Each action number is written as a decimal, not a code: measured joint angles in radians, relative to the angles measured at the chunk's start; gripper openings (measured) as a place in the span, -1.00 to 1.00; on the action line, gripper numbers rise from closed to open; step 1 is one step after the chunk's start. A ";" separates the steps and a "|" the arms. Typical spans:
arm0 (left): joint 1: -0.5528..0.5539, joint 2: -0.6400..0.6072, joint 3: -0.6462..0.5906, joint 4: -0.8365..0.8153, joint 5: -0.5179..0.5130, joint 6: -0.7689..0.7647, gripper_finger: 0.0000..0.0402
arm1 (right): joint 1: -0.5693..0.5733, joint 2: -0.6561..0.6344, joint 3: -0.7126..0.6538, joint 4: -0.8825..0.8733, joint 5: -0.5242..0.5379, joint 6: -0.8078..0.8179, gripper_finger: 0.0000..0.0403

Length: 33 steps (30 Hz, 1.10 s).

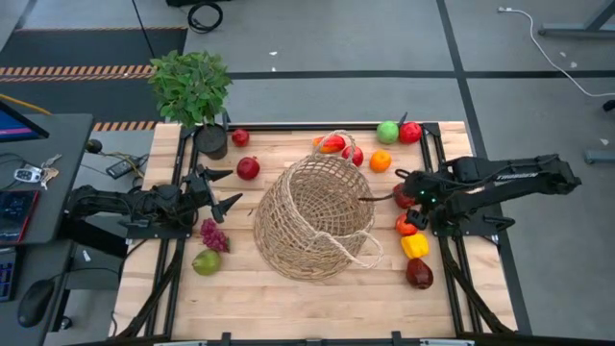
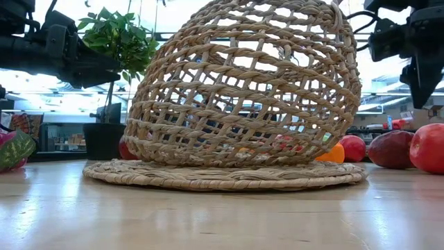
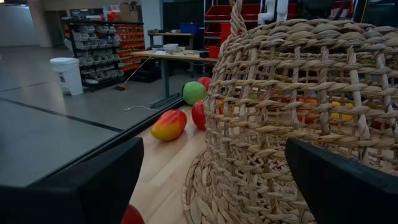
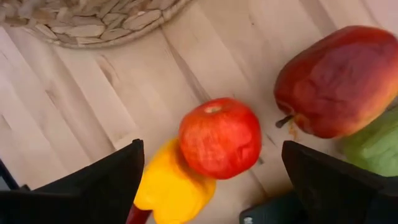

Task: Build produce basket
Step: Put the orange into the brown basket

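Note:
The wicker basket (image 1: 312, 216) stands upright in the middle of the table, its wide base (image 2: 222, 175) on the wood and its opening up. Produce lies around it. My right gripper (image 4: 211, 149) points steeply down, open, over a red apple (image 4: 221, 137) that lies against a yellow pepper (image 4: 171, 186). The fingers stand on either side of the apple, above it, and touch nothing. In the high view this gripper (image 1: 411, 207) is right of the basket. My left gripper (image 1: 216, 187) waits open and level, left of the basket, pointing at its wall (image 3: 292, 112).
A red-green mango (image 4: 339, 81) and a green fruit (image 4: 373, 146) lie close to the apple. More fruit sits at the far side (image 1: 387, 132). Purple grapes (image 1: 213, 234) and a green pear (image 1: 206, 261) lie at the left. A potted plant (image 1: 192, 86) stands at the far-left corner.

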 joint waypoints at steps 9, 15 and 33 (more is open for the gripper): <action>0.000 0.000 0.000 0.000 0.000 0.000 0.98 | 0.114 0.008 0.000 0.009 0.023 0.176 0.91; 0.000 0.000 0.000 0.000 0.000 0.000 0.98 | 0.176 0.008 0.000 0.052 0.081 0.313 0.91; 0.000 0.000 0.000 0.000 0.000 0.000 0.98 | 0.032 0.152 0.154 0.039 0.111 0.505 0.91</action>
